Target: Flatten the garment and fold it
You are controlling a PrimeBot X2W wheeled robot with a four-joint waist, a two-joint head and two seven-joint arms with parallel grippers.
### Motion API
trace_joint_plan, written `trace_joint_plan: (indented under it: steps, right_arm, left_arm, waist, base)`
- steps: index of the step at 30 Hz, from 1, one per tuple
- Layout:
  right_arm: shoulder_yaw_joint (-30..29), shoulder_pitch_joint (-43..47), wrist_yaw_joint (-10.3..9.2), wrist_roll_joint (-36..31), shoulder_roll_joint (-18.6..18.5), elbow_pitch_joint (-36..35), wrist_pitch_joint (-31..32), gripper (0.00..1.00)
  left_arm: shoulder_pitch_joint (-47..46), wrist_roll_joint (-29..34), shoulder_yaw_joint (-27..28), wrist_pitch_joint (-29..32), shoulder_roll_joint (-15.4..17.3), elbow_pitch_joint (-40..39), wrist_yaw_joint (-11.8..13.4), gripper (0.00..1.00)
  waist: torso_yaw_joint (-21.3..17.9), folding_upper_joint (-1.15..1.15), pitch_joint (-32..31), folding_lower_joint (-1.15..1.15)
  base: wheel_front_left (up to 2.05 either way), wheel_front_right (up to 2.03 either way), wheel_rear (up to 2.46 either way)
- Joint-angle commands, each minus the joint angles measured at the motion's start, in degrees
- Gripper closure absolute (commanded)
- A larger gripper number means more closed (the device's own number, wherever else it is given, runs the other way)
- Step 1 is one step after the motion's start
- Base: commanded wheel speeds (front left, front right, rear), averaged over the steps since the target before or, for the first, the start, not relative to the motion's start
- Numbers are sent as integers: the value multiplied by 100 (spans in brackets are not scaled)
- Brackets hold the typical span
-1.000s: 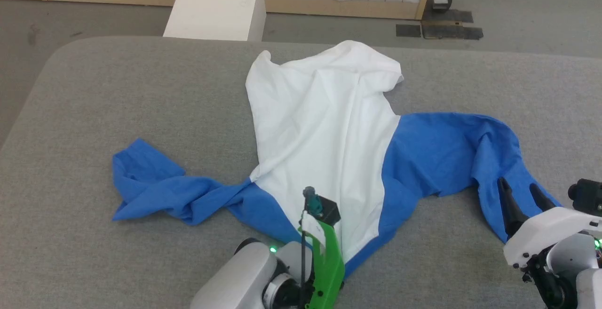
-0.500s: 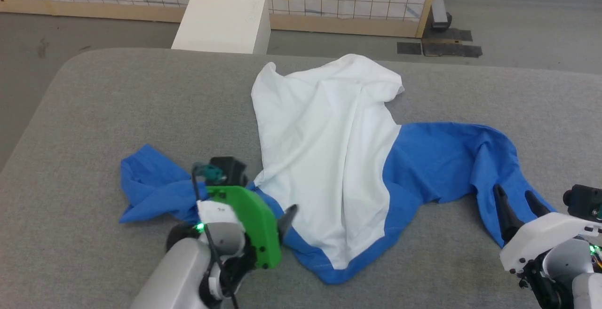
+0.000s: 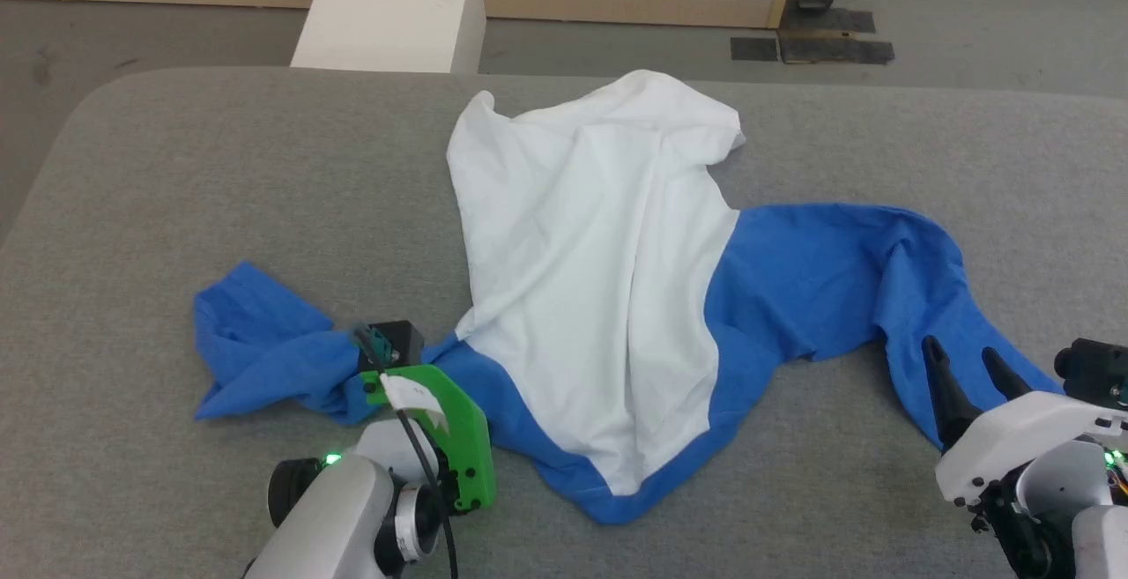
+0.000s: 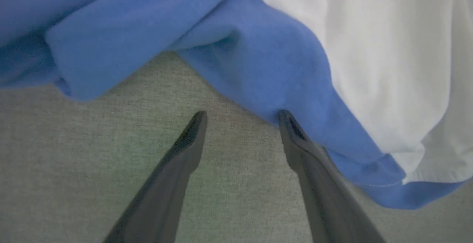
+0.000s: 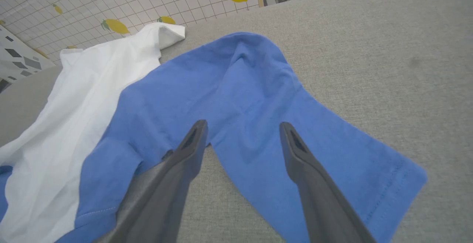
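Grey table (image 3: 159, 174) being covered by rumpled garment (image 3: 582, 297), left gripper (image 4: 242, 115) being held spread beside blue edge, right gripper (image 5: 244, 124) spread over blue sleeve.

soft matt cloth garment (image 3: 582, 297), coarse grey woven table cover (image 3: 176, 174), glossy green plastic bracket (image 3: 463, 438), pale wooden frame (image 3: 617, 4)

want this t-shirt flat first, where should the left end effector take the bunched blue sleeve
Take the left sleeve at its outer cuff end, coming from the left side of the table with the open left end effector. It lies twisted and bunched toward the white body, so drawing that free end outward should probably untwist it.
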Motion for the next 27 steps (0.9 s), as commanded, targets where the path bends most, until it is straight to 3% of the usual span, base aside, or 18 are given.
trace_joint_plan:
  steps: [1,8,11,19,27]
  right_arm:
    - [-22,-78,-8,33,-1,-26,-10,0]
    - [-106,-65,-8,17,-1,-49,-7,0]
    - [-109,-91,-8,13,-1,-51,7,0]
    - [272,-117,-8,-204,0,-218,210,0]
    - [1306,-418,-8,-698,-64,-395,1559,0]
  left_arm:
    - [-118,24,46,-85,-56,45,23,0]
    - [-118,-131,73,-319,-207,305,-127,0]
    - [-106,-162,39,-346,-231,441,-190,100]
    - [118,-471,403,-863,-322,205,-232,100]
    - [603,-703,788,-1417,-385,-634,-134,100]
  waist:
    - [-101,0,108,0]
    - [-121,0,195,0]
    - [-109,0,202,0]
    - [-46,0,183,0]
    - [40,0,281,0]
  base:
    - [0,0,0]
    - [0,0,0]
    - [0,0,0]
    - [0,0,0]
    - [0,0,0]
